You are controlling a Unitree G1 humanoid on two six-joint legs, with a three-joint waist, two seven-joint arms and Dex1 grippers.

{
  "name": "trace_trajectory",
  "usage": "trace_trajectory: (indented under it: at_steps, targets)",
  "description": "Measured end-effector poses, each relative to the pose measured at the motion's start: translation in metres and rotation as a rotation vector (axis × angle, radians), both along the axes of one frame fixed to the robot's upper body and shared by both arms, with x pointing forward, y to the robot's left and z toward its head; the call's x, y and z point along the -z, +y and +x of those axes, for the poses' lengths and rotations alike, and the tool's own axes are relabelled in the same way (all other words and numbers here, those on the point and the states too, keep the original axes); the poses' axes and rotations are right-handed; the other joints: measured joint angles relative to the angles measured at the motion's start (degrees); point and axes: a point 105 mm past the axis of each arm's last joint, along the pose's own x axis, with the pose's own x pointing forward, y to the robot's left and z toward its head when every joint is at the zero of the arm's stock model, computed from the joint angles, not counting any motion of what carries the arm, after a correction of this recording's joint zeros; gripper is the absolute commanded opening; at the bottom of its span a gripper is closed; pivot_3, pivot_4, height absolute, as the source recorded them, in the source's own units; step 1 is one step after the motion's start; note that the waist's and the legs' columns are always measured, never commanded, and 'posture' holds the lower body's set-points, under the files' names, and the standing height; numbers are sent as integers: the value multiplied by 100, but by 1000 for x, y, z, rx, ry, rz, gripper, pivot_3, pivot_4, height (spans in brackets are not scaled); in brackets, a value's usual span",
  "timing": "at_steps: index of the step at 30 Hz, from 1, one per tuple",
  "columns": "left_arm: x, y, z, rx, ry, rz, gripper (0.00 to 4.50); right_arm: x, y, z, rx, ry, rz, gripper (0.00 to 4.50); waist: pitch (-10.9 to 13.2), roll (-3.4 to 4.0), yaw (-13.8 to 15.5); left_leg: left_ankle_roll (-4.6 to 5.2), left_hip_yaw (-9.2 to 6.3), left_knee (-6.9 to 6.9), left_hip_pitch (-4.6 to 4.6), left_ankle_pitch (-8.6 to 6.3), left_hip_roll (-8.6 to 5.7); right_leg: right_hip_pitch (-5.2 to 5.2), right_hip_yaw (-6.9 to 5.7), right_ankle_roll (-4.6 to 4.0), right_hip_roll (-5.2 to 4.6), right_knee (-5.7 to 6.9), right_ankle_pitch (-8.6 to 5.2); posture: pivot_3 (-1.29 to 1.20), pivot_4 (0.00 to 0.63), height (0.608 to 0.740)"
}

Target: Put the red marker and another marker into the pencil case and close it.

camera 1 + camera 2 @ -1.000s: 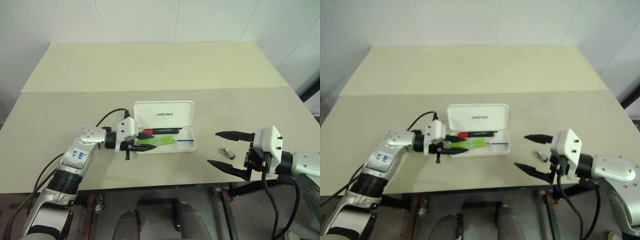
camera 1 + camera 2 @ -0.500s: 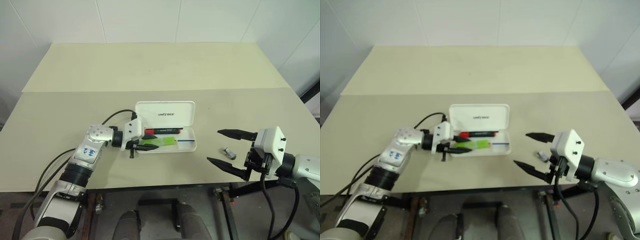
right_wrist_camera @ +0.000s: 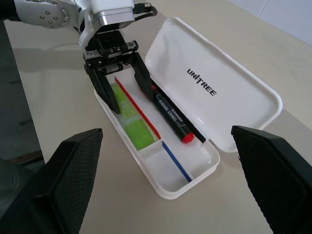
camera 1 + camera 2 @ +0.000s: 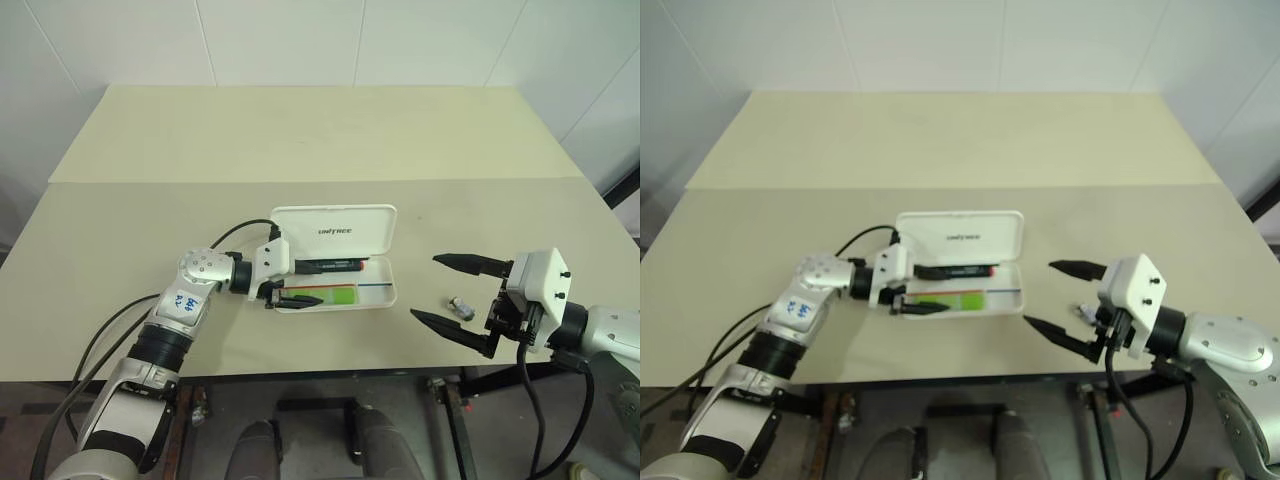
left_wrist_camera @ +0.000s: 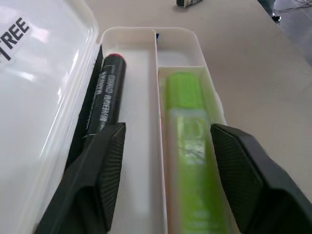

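Straddling the open pencil case (image 4: pixel 385 292), your left gripper (image 4: pixel 300 286) had its black ribbed fingers (image 5: pixel 105 165) parted, clamping nothing: one over the red marker (image 5: pixel 105 105), one outside the green marker (image 5: pixel 187 146). Both markers lay in the glossy white hard case, red by the hinge, stubby translucent green in the front slot, a thin divider between. Your right gripper (image 4: pixel 452 300) hung wide open, empty, beside a small grey object (image 4: pixel 460 304) on the beige table (image 4: pixel 300 140).
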Motion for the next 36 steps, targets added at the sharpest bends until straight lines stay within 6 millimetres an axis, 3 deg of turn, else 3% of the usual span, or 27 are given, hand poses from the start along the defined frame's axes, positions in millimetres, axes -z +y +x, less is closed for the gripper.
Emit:
trace_trajectory:
  at_steps: [13, 16, 19, 24, 31, 36]
  targets:
    - [-25, -7, -9, 32, -30, -37, 2772, 0, 0, 6, 6, 0, 23, 4500, 0, 0, 42, 0, 0, 1, -1, 0, 0, 0, 0, 0, 0, 0, 0, 0, 150, 740]
    - [-38, -9, -17, 72, -20, -76, 2772, 10, -10, 9, 58, 44, 39, 4500, 0, 0, 45, 0, 0, -1, -2, 0, 0, -1, 0, 0, 0, -2, 0, 0, 150, 740]
    - [-55, -4, -25, 84, -27, -108, 2772, 31, -39, 13, 186, 129, 24, 4500, 0, 1, 52, 2, 0, -2, -2, -2, -1, -1, 0, 0, -2, -2, -1, 0, 150, 740]
    - [-65, 5, -41, 76, 14, -140, 4411, 57, -84, 8, 359, 231, -24, 4500, 0, 1, 44, 3, 0, 0, 1, -2, -1, 2, 0, 1, -2, -2, -2, 0, 150, 740]
    - [-69, 8, -50, 42, 21, -146, 4467, 74, -102, 8, 423, 272, -51, 4500, 0, 0, -58, 3, -7, 5, 23, -2, -1, 37, -1, 1, -1, -26, 2, 0, 150, 740]
    - [-70, 7, -49, 19, 23, -154, 4467, 85, -99, 22, 424, 289, -45, 4500, 0, 0, -133, 5, -7, -4, 14, -8, -1, 40, -1, 4, -1, -50, 7, 0, 150, 740]
